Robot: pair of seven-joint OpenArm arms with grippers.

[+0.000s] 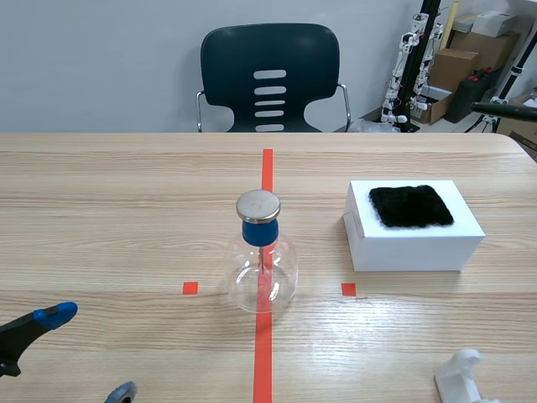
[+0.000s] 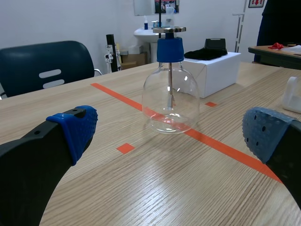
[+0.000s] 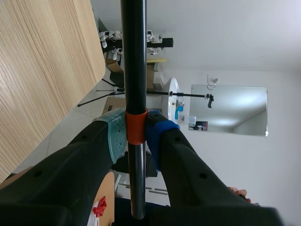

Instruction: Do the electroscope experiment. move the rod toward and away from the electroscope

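Note:
The electroscope (image 1: 262,260) is a clear glass flask with a blue stopper and a round metal plate on top. It stands on the red tape line at the table's middle. My left gripper (image 1: 88,354) rests low at the front left, open, with nothing between its blue pads. In the left wrist view the electroscope (image 2: 170,89) stands ahead of the left gripper (image 2: 171,134), well beyond the fingertips. My right gripper (image 3: 136,132) is shut on a black rod (image 3: 133,56) at its orange band, held off the table's side. The right arm is not in the scene view.
A white box (image 1: 413,239) with a black fur cloth (image 1: 411,206) on top stands right of the electroscope. A white holder (image 1: 460,374) sits at the front right edge. A dark chair (image 1: 270,77) stands behind the table.

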